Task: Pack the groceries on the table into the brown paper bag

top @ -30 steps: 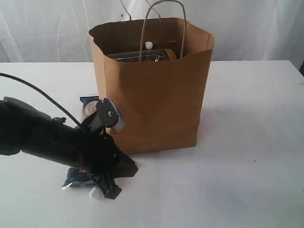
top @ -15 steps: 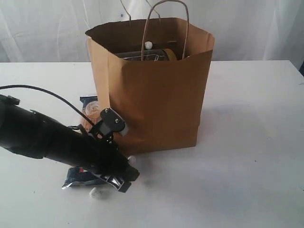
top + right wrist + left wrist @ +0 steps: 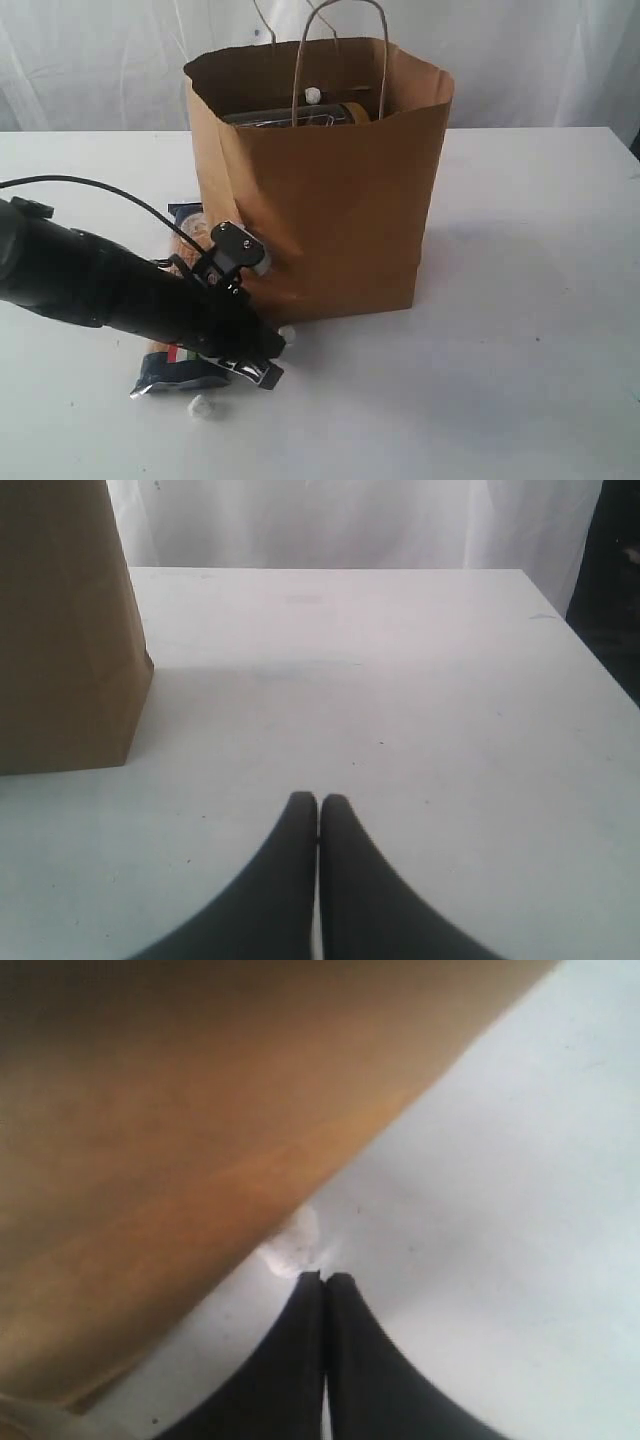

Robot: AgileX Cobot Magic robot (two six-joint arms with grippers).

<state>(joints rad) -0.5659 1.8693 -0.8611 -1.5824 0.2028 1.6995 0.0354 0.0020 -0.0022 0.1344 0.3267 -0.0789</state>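
The brown paper bag [image 3: 330, 190] stands upright mid-table, its wall filling much of the left wrist view [image 3: 150, 1150]. Inside it show a white cap [image 3: 313, 96] and a yellow-lidded jar [image 3: 355, 112]. A spaghetti packet [image 3: 172, 372] lies flat on the table [image 3: 520, 300] left of the bag, mostly under my left arm. My left gripper [image 3: 274, 347] [image 3: 326, 1276] is nearly shut, low by the bag's front corner, its tips against a tiny white lump [image 3: 293, 1245]. My right gripper [image 3: 319, 800] hangs shut over bare table, right of the bag [image 3: 60, 630].
A second white lump [image 3: 200, 405] lies near the packet's dark end. The left arm's cable [image 3: 100, 190] loops above the table on the left. A white curtain hangs behind the table. The table's right edge [image 3: 600, 660] drops to a dark floor.
My left gripper came down, swung toward the bag's base and closed. A white lump now shows beside the bag's corner. The right gripper has not moved.
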